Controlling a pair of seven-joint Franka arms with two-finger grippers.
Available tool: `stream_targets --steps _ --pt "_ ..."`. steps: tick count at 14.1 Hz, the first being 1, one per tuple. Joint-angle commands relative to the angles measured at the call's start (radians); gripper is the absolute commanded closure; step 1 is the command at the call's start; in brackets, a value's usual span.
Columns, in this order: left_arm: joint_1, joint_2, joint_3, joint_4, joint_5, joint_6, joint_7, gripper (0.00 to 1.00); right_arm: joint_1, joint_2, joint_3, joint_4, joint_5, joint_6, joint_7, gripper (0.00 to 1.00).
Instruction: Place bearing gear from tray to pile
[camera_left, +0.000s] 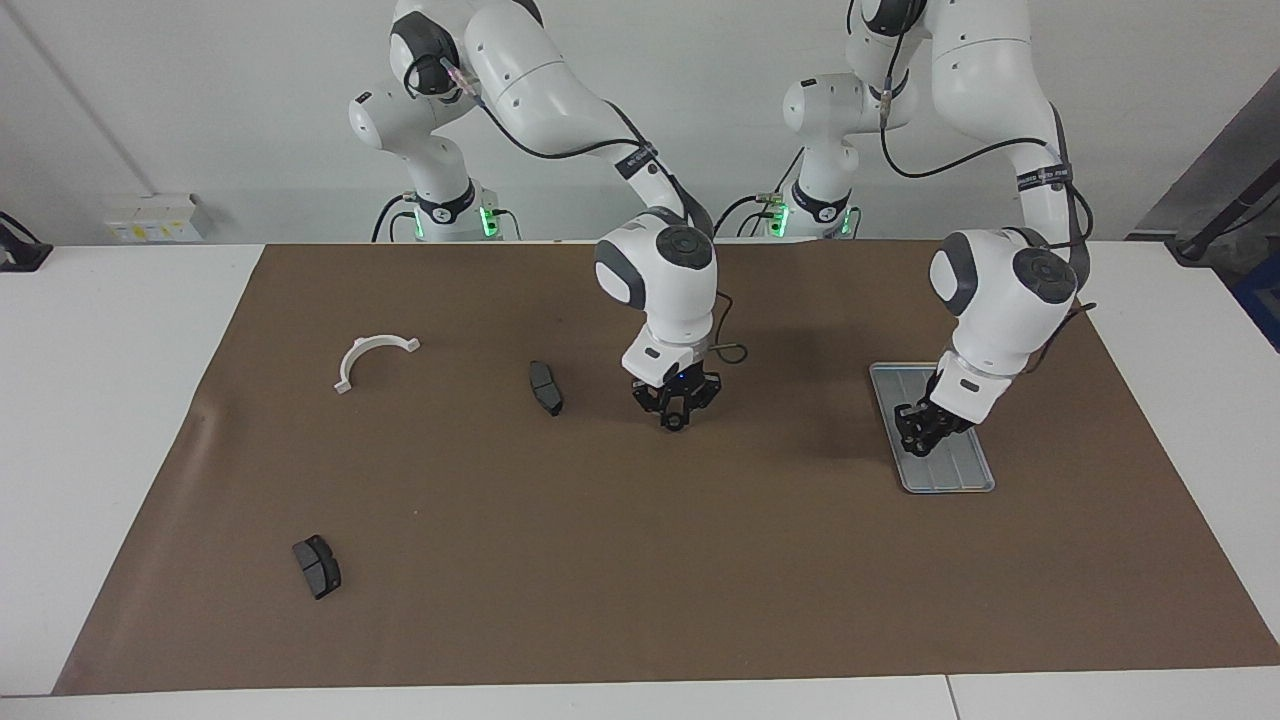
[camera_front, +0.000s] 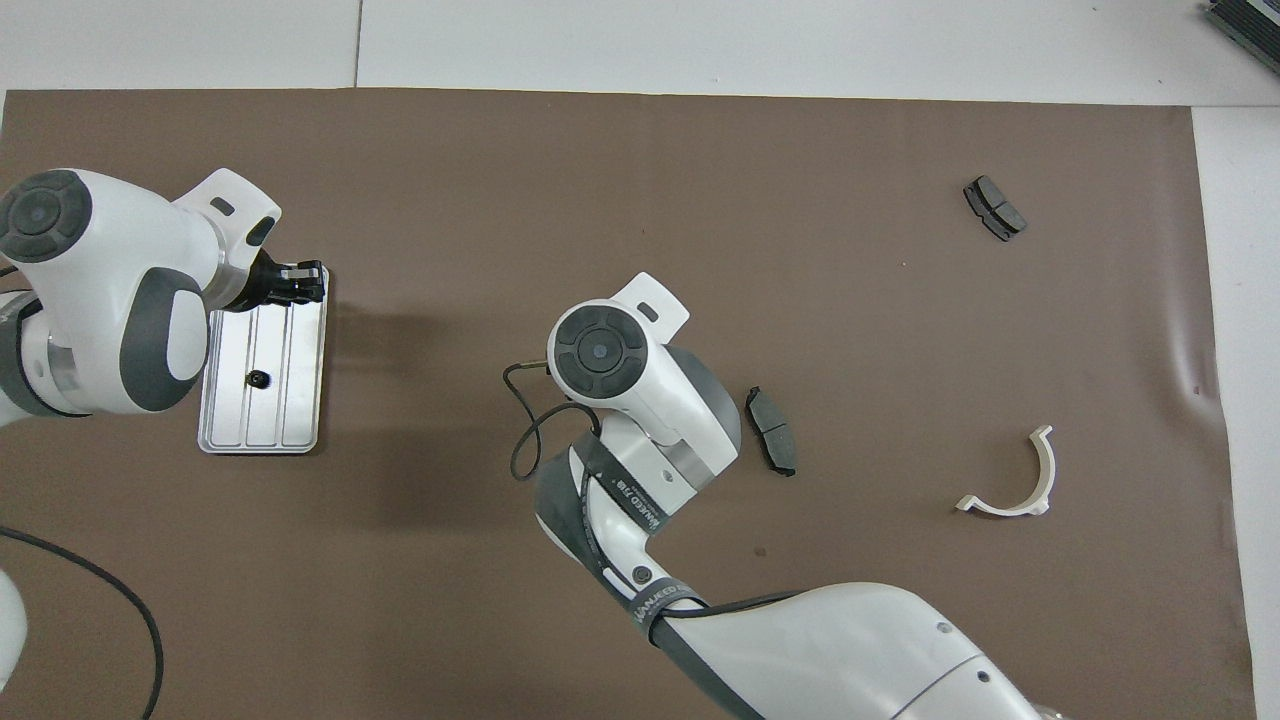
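Note:
The silver tray (camera_left: 962, 472) (camera_front: 300, 425) lies toward the left arm's end of the mat, with one small black bearing gear (camera_front: 258, 378) on it. My left gripper (camera_left: 918, 428) (camera_front: 305, 283) hangs just above the tray, shut on something small and dark that looks like another bearing gear. At mid-table my right gripper (camera_left: 676, 422) is shut on a bearing gear, just off the mat; from overhead its own wrist hides it. The pile is a white half-ring bracket (camera_left: 370, 354) (camera_front: 1022, 490) and two dark pads (camera_left: 545, 387) (camera_left: 316, 566).
A brown mat (camera_left: 640, 560) covers the table. One pad (camera_front: 772, 430) lies close beside the right arm's wrist, toward the pile. The second pad (camera_front: 994, 207) sits far from the robots, at the right arm's end. White table shows around the mat.

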Motion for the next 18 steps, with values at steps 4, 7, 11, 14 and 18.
stream_targets --steps 4,7,11,14,18 --pt "-0.281 0.000 0.015 0.021 0.001 -0.016 -0.411 0.93 -0.273 -0.152 0.017 -0.044 -0.003 -0.138 -0.312 1.00" --pt "-0.432 -0.003 0.015 0.020 0.004 -0.008 -0.545 0.93 -0.426 -0.146 0.019 -0.064 0.003 -0.112 -0.487 1.00" --pt "-0.548 0.010 0.013 0.017 0.004 0.021 -0.559 0.92 -0.581 -0.092 0.023 -0.069 0.049 -0.004 -0.606 1.00" --pt "-0.572 0.050 0.013 0.018 0.004 0.079 -0.560 0.91 -0.628 -0.036 0.022 -0.063 0.161 0.042 -0.664 1.00" --pt "-0.578 0.055 0.013 0.017 0.006 0.108 -0.559 0.00 -0.642 -0.032 0.020 -0.092 0.161 0.037 -0.729 1.00"
